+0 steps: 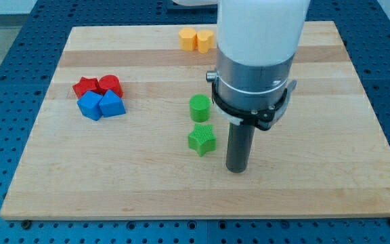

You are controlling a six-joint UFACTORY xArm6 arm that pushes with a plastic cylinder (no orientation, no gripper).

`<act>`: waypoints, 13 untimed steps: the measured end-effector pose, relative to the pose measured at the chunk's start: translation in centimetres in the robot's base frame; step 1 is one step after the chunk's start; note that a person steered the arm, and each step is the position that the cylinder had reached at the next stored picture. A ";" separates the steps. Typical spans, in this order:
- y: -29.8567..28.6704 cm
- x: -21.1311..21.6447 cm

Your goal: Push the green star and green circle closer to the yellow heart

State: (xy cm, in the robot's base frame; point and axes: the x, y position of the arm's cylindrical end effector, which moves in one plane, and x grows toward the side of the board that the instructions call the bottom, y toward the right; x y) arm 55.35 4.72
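Note:
The green star (pixel 201 139) lies near the middle of the wooden board (pixel 317 190). The green circle (pixel 199 108) sits just above it, almost touching. Two yellow blocks (pixel 196 39) sit together at the view's top edge of the board; which one is the heart cannot be made out, and the arm partly hides the right one. My tip (pixel 237 169) rests on the board just right of and slightly below the green star, a small gap apart from it.
Two red blocks (pixel 97 86) and two blue blocks (pixel 101 105) form a tight cluster at the view's left. The arm's white and metal body (pixel 256 61) hangs over the board's upper middle.

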 end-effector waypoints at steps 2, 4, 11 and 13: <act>-5.9 0.3; -8.5 -0.1; -4.5 5.3; -3.0 3.5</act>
State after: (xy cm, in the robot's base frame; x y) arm 58.83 1.76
